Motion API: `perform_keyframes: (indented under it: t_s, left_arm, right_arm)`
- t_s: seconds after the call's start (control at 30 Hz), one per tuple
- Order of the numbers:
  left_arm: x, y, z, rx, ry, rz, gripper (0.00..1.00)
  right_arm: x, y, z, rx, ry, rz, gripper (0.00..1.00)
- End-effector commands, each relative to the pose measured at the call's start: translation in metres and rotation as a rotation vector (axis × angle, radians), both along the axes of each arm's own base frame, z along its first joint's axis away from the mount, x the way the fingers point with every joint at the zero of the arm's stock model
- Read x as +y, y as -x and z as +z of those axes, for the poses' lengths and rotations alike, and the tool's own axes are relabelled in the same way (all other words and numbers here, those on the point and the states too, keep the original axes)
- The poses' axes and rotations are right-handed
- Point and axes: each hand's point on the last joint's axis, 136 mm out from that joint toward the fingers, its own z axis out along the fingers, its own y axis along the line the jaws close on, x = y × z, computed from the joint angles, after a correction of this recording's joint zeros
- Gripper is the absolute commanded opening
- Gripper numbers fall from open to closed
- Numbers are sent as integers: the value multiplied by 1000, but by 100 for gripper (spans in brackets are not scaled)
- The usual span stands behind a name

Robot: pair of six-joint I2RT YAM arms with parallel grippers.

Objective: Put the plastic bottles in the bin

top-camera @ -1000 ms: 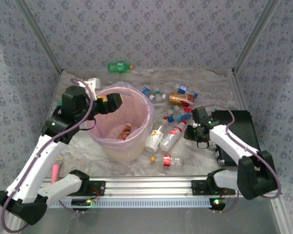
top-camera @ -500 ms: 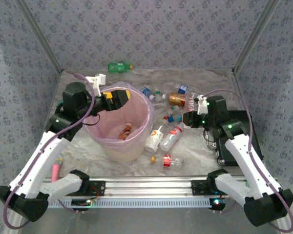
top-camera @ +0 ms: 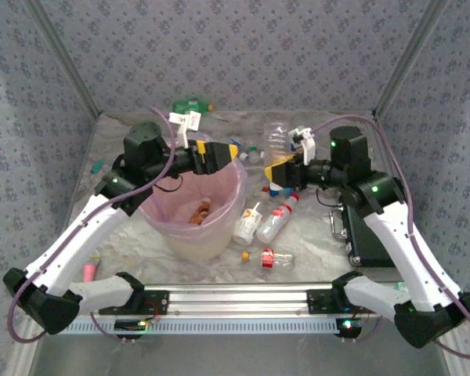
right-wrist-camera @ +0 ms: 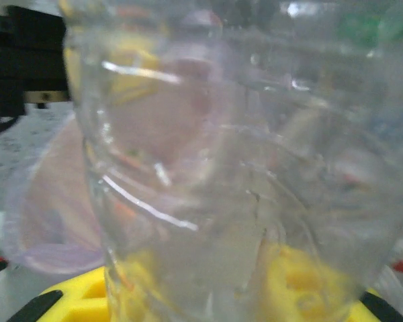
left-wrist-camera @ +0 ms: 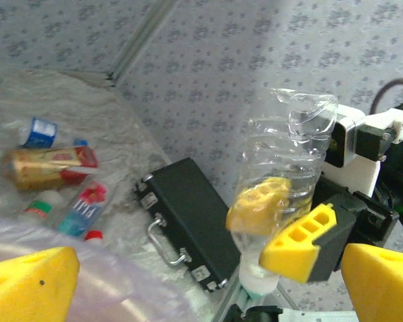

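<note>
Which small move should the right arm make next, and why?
Probably shift the right gripper leftward until the clear bottle is over the bin. The gripper holds the bottle lifted, but to the right of the bin's rim, not above the opening.

bottle [left-wrist-camera: 289, 154]: clear glossy plastic | bin bag [top-camera: 223, 192]: translucent pink film

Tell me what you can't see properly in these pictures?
- Top view: the near wall of the pink-lined round beige bin hides part of its inside; labels on the small plastic bottles beside it are too small to read.
- Right wrist view: the clear crumpled plastic bottle in the right gripper is so close that everything behind blurs.
- Left wrist view: the bottom edge cuts off the bin.
</note>
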Motion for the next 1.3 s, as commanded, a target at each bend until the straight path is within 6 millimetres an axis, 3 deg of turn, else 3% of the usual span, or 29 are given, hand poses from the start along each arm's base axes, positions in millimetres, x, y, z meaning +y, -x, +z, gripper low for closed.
perform_keyframes:
  t_s: [0.0,0.27,0.37,0.63,0.8,0.9,1.03,1.27]
  left_arm:
    - [-14,8,33,-96,64,-63,99]
    - [-44,21,57,-176,160,-163,93]
    - [-48,18,54,-168,145,-158,91]
    - [-55,9,43,-136,132,-147,74]
    - [-53,7,44,-139,129,-132,58]
    - [-52,6,42,-137,118,-120,48]
    - [-50,5,42,-140,111,-107,44]
    - [-46,5,47,-153,91,-89,41]
  right_arm:
    - [23,12,32,-71,-52,130,0]
    - [54,10,41,-66,-59,228,0]
    - [61,12,43,-70,-70,256,0]
    - [70,12,43,-69,-81,280,0]
    - [72,10,41,-63,-76,279,1]
    - [72,9,39,-61,-71,279,12]
    - [71,8,38,-61,-63,271,43]
    - [55,5,40,-88,-36,222,87]
